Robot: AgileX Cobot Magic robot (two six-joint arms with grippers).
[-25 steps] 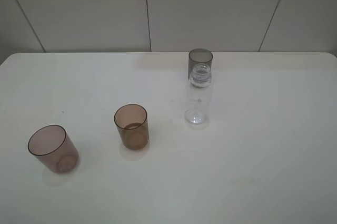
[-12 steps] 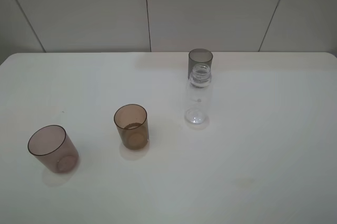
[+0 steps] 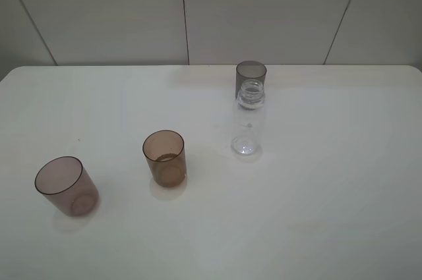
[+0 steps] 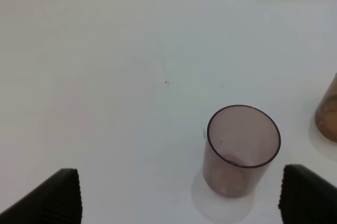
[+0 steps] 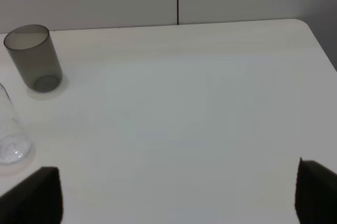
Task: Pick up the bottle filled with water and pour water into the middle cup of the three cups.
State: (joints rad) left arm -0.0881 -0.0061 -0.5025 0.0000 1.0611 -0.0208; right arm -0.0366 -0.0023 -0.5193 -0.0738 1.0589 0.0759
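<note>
The bottle (image 3: 248,118) stands upright on the white surface (image 3: 330,181), right of centre in the high view, its cap off and neck open. Directly behind it, overlapping in that view but apart in the right wrist view, is the dark-grey cup (image 3: 250,76), near the surface's far edge. The middle cup (image 3: 165,157) (amber-brown) sits upright to the bottle's left and nearer the camera, w/ bare surface between them. The pinkish cup (image 3: 66,186) is further left again, towards the near-left corner, well apart from the amber one.

Neither arm shows in the high view. Left claw (image 4: 179,195): fingers spread wide, holding nothing, the pinkish cup between them and beyond the tips. Right claw (image 5: 179,192): also spread wide, empty, w/ the bottle's base at the frame's edge. Lots of bare surface on the right side, out to the rounded far-right corner.
</note>
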